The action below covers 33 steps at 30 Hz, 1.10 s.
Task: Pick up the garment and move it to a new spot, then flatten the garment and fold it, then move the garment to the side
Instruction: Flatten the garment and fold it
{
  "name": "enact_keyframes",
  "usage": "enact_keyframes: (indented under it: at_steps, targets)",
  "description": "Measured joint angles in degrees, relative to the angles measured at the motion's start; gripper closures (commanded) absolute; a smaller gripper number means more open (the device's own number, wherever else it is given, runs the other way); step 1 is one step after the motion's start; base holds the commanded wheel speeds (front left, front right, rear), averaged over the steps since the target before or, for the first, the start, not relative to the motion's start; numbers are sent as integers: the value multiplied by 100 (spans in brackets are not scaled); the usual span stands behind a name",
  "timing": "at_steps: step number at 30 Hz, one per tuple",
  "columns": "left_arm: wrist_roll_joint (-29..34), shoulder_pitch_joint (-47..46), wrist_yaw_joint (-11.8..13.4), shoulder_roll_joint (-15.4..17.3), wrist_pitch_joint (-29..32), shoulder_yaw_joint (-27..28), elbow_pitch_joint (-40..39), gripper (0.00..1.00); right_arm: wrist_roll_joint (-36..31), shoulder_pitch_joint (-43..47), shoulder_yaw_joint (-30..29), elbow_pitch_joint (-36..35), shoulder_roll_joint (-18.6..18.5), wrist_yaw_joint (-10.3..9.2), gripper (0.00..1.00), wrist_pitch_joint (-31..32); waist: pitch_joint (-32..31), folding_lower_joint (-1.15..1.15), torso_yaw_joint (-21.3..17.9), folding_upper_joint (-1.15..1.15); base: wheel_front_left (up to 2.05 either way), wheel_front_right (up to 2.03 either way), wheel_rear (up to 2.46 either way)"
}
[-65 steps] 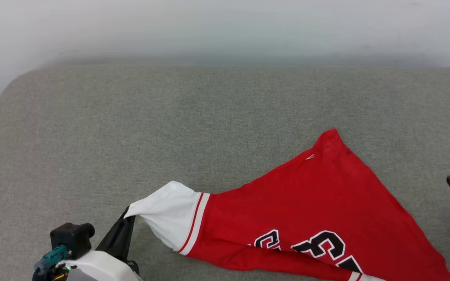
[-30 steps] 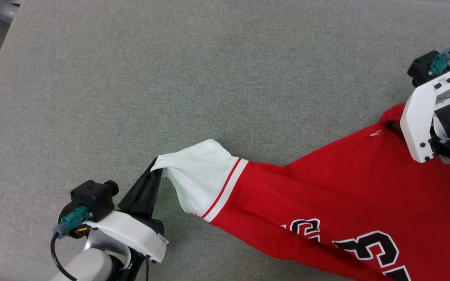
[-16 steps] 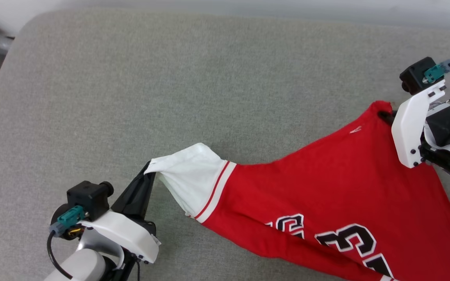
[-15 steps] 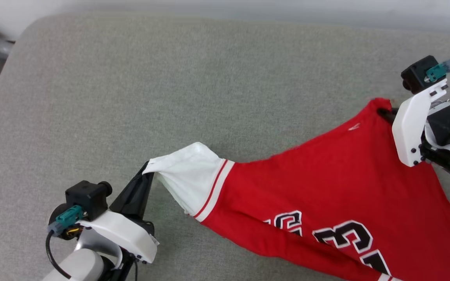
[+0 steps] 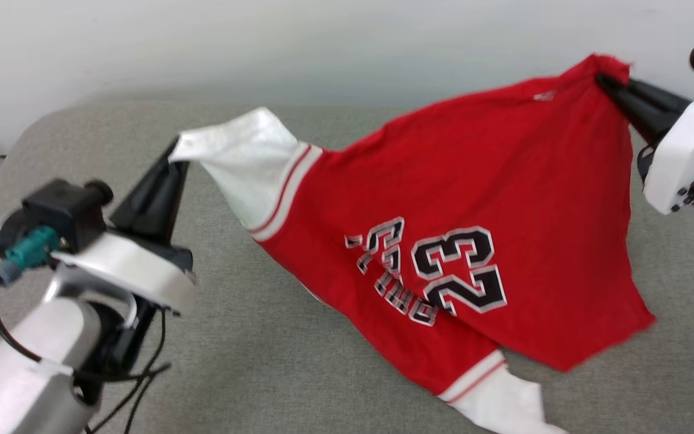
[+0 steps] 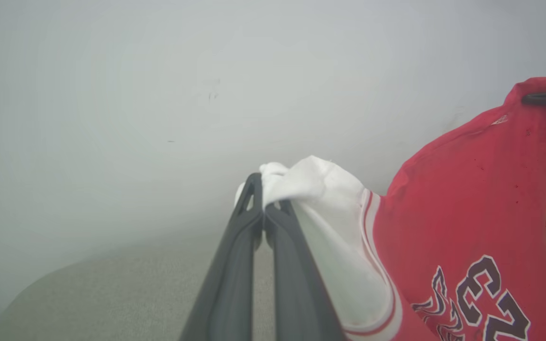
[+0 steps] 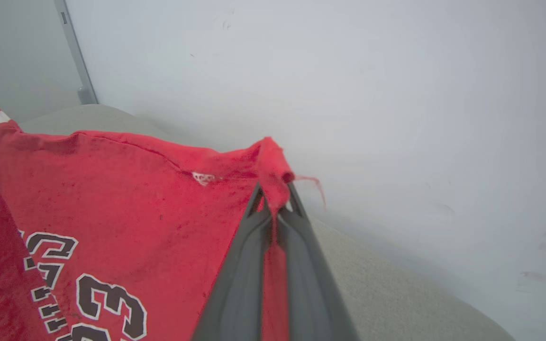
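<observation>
My dark-fingered left gripper [image 5: 173, 155] is clamped on a white sleeve and my right gripper [image 5: 605, 80] on a red corner of the red short-sleeved jersey T-shirt [image 5: 491, 169]. It hangs spread above the grey fabric cushion [image 5: 275, 374], with its lower sleeve down near the cushion.

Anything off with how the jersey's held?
The garment hangs skewed: left gripper pinches a white sleeve, right gripper a red corner, so the numbers tilt and the other sleeve droops to the grey cushion.
</observation>
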Motion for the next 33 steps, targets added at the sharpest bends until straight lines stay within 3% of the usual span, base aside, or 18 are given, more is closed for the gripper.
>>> enact_keyframes:
  at_steps: [8, 18, 24, 33]
  targets:
    - [252, -1304, -227, 27, 396, 63, 54, 100, -327, -64, -880, -589, 68, -1, 100, -13, -144, 0, -216, 0, 0, 0, 0]
    - [493, -3075, -676, -365, 739, -54, 648, 100, -899, -770, -1601, -833, 393, -1, 100, 491, 261, 0, -277, 0, 0, 0, 0]
    - [686, -4418, -995, -555, 878, -34, 1449, 100, -1391, -1714, -1757, -436, 601, -1, 100, 580, 744, 0, -292, 0, 0, 0, 0]
    - [1110, -6518, -1390, -761, 904, 20, 2644, 100, -2062, -3479, -1812, 597, 914, 0, 100, 164, 1570, 1, -344, 0, 0, 0, 0]
